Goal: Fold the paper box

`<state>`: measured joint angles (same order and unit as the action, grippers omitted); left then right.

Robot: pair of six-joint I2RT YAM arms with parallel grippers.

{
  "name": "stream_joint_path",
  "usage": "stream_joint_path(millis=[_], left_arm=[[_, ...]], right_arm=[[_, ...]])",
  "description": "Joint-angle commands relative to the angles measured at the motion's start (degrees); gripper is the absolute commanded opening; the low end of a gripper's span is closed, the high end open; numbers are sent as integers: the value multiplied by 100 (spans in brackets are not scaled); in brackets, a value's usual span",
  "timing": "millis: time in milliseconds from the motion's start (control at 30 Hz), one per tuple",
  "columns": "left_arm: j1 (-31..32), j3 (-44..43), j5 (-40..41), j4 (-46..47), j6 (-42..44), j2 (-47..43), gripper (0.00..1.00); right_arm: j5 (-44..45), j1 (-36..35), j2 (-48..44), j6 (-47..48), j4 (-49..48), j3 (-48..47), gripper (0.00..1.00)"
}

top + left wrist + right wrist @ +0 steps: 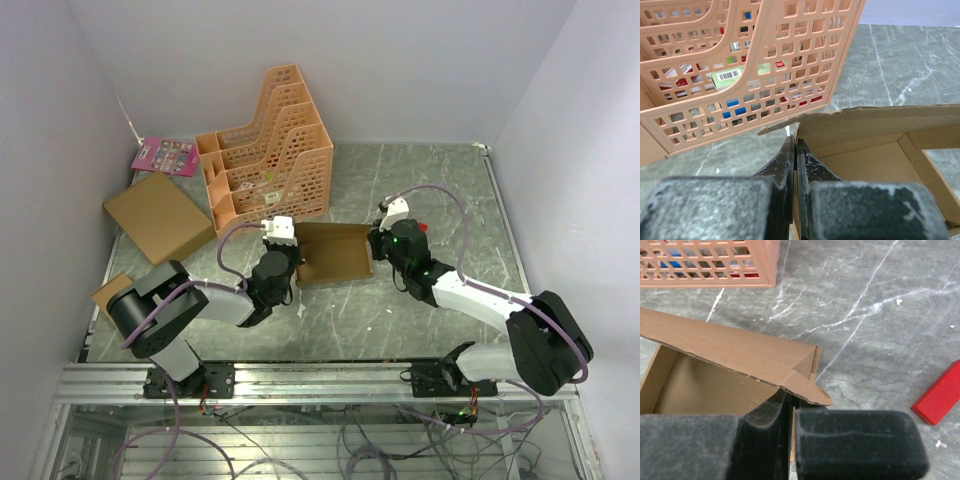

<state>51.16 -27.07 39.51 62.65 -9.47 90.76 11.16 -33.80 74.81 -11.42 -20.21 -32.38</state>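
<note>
The paper box (333,254) is a shallow brown cardboard box with raised walls, standing mid-table between both arms. My left gripper (297,262) is shut on its left wall; in the left wrist view the fingers (796,150) pinch the thin wall (800,131), with the box's inside (875,160) to the right. My right gripper (374,243) is shut on the right wall; in the right wrist view a cardboard edge (792,432) sits between the fingers, and the lid flap (740,357) leans over the open box.
An orange mesh file organiser (268,150) stands just behind the box. A larger flat brown box (160,216) and a small brown box (110,292) lie at the left. A pink card (165,155) lies far left. A red block (940,395) lies right of the box.
</note>
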Motion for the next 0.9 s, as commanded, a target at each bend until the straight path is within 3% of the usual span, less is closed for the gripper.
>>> stream_joint_path(millis=[0,333,867], left_arm=[[264,71,-170,120,-537,-56,7],[545,211,201,-202,-945,-135,7],[762,466,89,-537,-1343,-260,7]], right_arm=[[-592,-170,-32,-32,562,133,0],[-639,-172,-99,46,735,143,0],[-993,-171,-256,177,1101,228,0]])
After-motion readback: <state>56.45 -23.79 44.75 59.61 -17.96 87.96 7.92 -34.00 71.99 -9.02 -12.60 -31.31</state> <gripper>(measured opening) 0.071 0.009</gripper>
